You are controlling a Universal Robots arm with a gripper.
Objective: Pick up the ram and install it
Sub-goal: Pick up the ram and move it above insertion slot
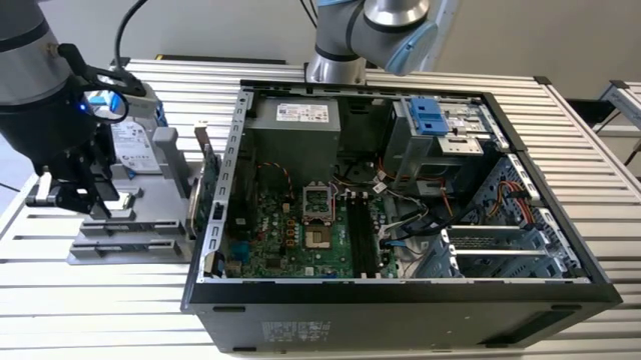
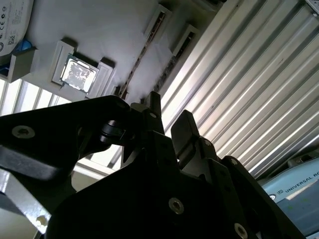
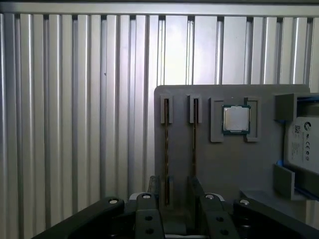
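Note:
Two ram sticks stand on edge in slots of a grey fixture (image 3: 224, 164); one ram stick (image 3: 166, 149) runs into the gap between my fingers, the other ram stick (image 3: 194, 144) lines up with one finger (image 3: 195, 185). My gripper (image 3: 174, 186) hangs open over the fixture's end with nothing held. In the second wrist view the gripper (image 2: 169, 117) shows its two fingertips apart, with a ram stick (image 2: 144, 47) beyond them. In the exterior view the gripper (image 1: 80, 199) is over the fixture (image 1: 130, 232), at the exterior view's left. The motherboard's black slots (image 1: 362, 240) lie inside the open computer case (image 1: 401, 292).
The fixture also holds a square silver processor chip (image 3: 236, 119) and a hard drive in a blue frame (image 3: 301, 144). A green board (image 1: 206, 187) stands upright between fixture and case. Cables and drive bays (image 1: 440, 124) crowd the case's right side. A ribbed metal table (image 1: 591, 150) lies underneath.

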